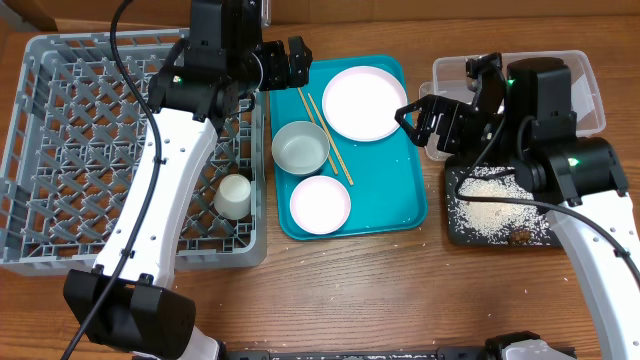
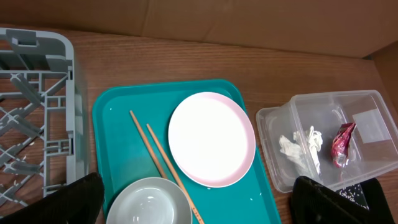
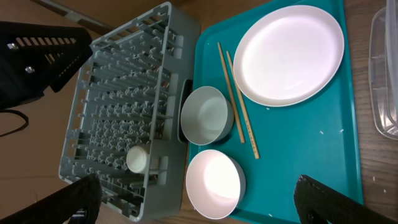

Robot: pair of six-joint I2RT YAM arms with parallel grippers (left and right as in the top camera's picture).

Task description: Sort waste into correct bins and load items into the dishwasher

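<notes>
left claw [image 1: 290, 62] and right claw [image 1: 416, 112] hover splayed and empty, arms bent inward, flanking the teal tray [image 1: 400, 190].

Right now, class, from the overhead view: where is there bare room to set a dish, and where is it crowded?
Free: the large grey plastic dish rack's floor left of the small white cup; the teal tray's corner below the round pinkish-white plate. Crowded: the tray's left half, holding two white bowls and wooden chopsticks.

Hovering with left claw [image 1: 289, 63] and right claw [image 1: 418, 112] both spread wide (nothing between the fingers), arms angled inward toward each other.
</notes>
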